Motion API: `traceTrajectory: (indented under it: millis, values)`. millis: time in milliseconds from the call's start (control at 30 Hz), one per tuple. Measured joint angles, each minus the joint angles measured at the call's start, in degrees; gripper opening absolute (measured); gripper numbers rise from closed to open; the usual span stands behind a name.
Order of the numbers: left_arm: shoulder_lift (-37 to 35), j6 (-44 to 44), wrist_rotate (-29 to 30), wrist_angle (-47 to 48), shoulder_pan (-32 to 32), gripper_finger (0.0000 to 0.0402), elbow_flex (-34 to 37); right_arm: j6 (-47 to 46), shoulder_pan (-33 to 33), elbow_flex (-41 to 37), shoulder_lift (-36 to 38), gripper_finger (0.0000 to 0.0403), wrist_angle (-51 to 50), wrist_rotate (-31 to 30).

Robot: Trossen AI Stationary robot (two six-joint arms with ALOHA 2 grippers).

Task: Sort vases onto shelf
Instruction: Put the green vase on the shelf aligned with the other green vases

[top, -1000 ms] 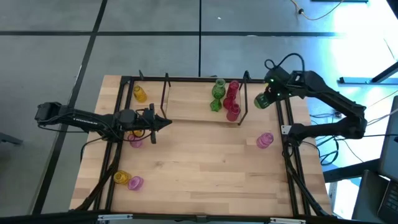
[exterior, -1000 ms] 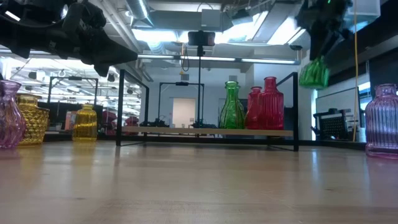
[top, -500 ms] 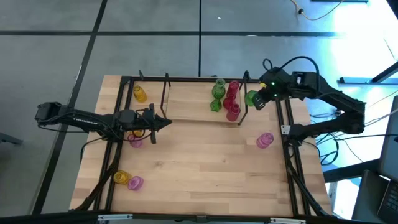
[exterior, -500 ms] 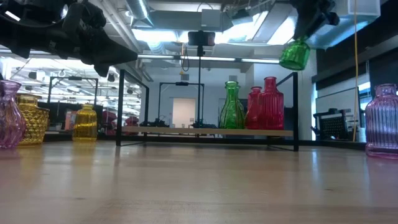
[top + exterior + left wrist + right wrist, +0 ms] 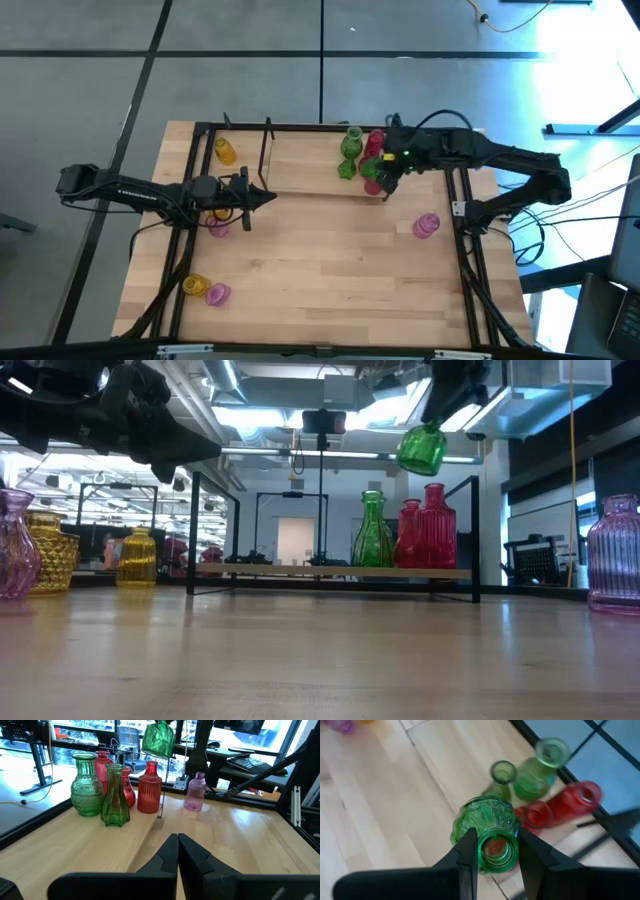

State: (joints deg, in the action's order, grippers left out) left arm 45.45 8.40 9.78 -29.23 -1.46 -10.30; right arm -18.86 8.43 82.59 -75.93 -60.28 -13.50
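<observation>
My right gripper (image 5: pixel 385 172) (image 5: pixel 495 842) is shut on a green glass vase (image 5: pixel 422 448) (image 5: pixel 158 739), high over the right end of the shelf (image 5: pixel 300 160). On that end stand two green vases (image 5: pixel 349 142) (image 5: pixel 371 532) and red vases (image 5: pixel 373 182) (image 5: pixel 425 528), upright on their bases. My left gripper (image 5: pixel 270 197) (image 5: pixel 178 841) is shut and hovers over the table's left part, pointing at the shelf. A yellow vase (image 5: pixel 225 151) stands past the shelf's left end. My right gripper pinches the green vase by its narrow neck (image 5: pixel 495 851) just under the rim, one finger (image 5: pixel 467 851) on each side. The fingers come from above, pointing down. The vase hangs below them, lifted clear of shelf and table, its bulbous body (image 5: pixel 484 822) slightly tilted.
A pink vase (image 5: pixel 426 225) stands on the table near its right edge. Near the left edge are a pink vase (image 5: pixel 218 226) under my left arm, and a yellow (image 5: pixel 195 286) and a pink one (image 5: pixel 218 294) nearer the front. Black uprights (image 5: pixel 474 540) close the shelf's ends.
My right gripper has carried the green vase toward the table's left, from beyond the shelf's right end frame to above the red vases on the shelf, rising a little at first. It has stayed shut on the vase, which hangs clear throughout.
</observation>
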Motion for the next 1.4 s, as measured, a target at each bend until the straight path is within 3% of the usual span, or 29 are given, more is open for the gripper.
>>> traceTrajectory:
  millis: [233,867,1400]
  values:
    - [0.0,0.0,0.0,0.02,0.0,0.0001,0.0,2.86,-2.67,0.0,-3.28,0.0083,5.13,0.01]
    - [0.01,0.04,0.01,0.02,0.01,0.0001,-0.01,7.28,-4.81,0.0,-15.69,0.0083,6.42,-0.61]
    - [0.0,0.04,0.0,0.03,0.0,0.0001,0.0,7.78,-4.65,0.0,-23.33,0.0083,7.35,-6.51]
